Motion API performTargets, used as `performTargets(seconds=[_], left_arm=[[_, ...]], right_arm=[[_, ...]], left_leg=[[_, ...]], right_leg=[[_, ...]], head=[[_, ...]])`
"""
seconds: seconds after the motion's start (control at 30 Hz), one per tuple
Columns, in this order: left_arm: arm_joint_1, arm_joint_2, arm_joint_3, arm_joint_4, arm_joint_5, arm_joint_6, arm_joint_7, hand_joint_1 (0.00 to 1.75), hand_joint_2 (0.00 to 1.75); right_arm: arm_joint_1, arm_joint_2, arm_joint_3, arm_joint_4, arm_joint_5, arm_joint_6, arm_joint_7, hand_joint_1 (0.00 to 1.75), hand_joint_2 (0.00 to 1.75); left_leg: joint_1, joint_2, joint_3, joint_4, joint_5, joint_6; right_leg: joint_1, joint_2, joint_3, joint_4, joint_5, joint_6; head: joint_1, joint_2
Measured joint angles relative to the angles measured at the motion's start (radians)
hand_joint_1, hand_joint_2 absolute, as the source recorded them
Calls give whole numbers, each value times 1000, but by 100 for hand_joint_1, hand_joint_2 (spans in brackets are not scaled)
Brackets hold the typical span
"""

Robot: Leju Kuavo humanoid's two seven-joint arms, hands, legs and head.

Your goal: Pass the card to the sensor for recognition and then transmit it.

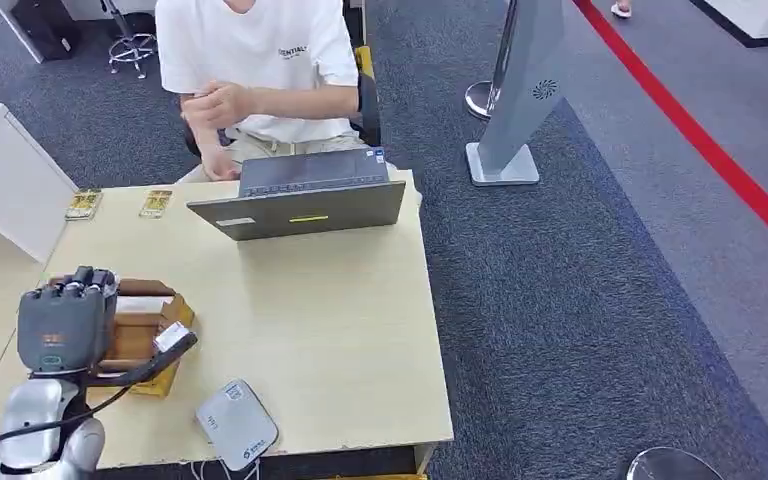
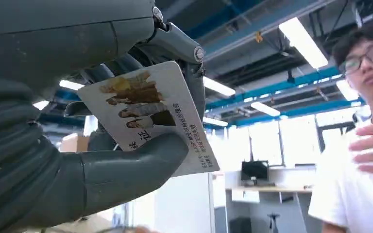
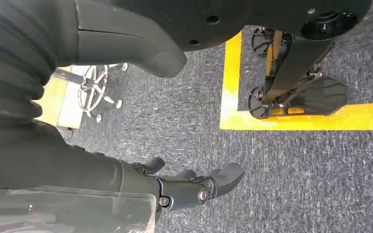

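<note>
One white printed plastic card (image 2: 148, 116) is being pinched by the left hand (image 1: 65, 320) at eight o'clock on the counter (image 1: 340, 330). Right hand (image 3: 194, 187) is hanging over carpet, fingers apart, holding nothing.

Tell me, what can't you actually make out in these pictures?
- Card: the left wrist view shows print too small to read; the thumb covers its lower edge. In the head view it is a white sliver at the left hand.
- Box: the left hand hides its contents in the head view.
- Sensor: its cables are cut by the picture's edge.
- Right hand: hangs over carpet, fingers partly hidden.
</note>
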Motion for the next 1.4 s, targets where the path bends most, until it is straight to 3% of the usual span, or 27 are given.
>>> performTargets(seconds=[0.5,1.03,1.07,1.4], left_arm=[[-242,37,10,87,-59,-14,9,175,175],[-332,37,1,159,-42,-62,21,175,175],[-332,37,0,159,-41,-62,21,0,175],[-320,36,-1,141,-5,-60,21,0,175]], right_arm=[[-3,0,22,0,22,1,0,0,175],[-6,0,30,0,27,0,0,0,175],[-6,0,30,0,27,0,0,0,175],[-6,0,30,0,16,-6,5,0,175]], left_leg=[[0,0,-1,0,0,0],[0,8,-7,1,0,0],[0,9,-8,1,0,0],[0,8,-9,0,0,0]], right_leg=[[0,1,-1,0,0,0],[0,10,-11,0,2,0],[0,10,-12,0,2,0],[0,9,-12,0,2,0]], head=[[0,0],[0,0],[0,0],[0,0]])
